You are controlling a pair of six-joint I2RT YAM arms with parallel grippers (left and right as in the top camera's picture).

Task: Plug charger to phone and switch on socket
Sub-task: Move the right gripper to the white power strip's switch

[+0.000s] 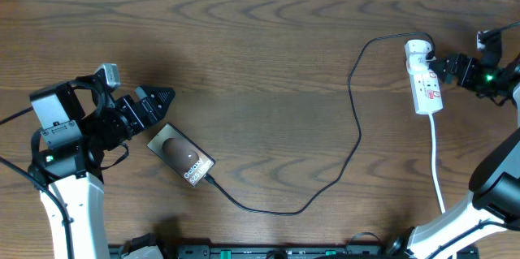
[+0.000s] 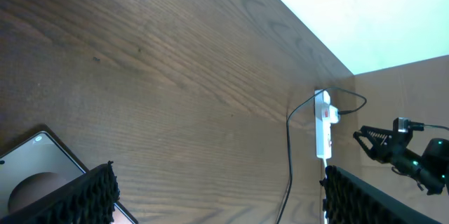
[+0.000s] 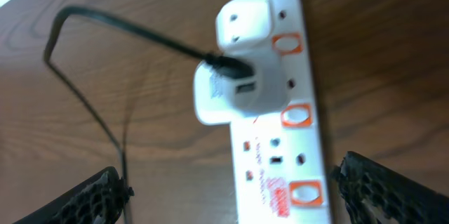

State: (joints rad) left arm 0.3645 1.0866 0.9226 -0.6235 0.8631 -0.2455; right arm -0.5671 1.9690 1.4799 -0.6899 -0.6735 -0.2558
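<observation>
Looking from the front edge back: dark bronze glossy rectangular phone [image 1: 180, 155] lies flat and angled on the brown wood-grain table [image 1: 260, 56], white lettering at its lower-right end. Long thin black charger cable [image 1: 355, 129] meets that same end. It looks plugged in, but I can't confirm from overhead that the tip is fully seated. From there the cable dips toward the front edge, curves round, then climbs to the back right.

Just behind the phone's upper-left end sits the left gripper [image 1: 159, 109], well above it, not touching. Left wrist view: black ribbed fingers [image 2: 95, 196] spread wide, holding nothing, phone corner showing beside the left one.

Farther back on the right: white elongated power strip [image 1: 426, 84] with red-orange markings, lying lengthwise front to back, white cord [image 1: 436, 161] running off its near end toward the front. White plug adapter [image 3: 231, 90] sits in the strip near its far end, black cable plugged into it. Orange rocker switches [image 3: 296, 115] line one side; on or off not readable, view is blurred.

The right gripper [image 1: 444, 71] is just beside the strip's right edge; touching or not, can't tell. Right wrist view: fingers [image 3: 393, 189] wide apart, empty, strip lying in the gap below them.
</observation>
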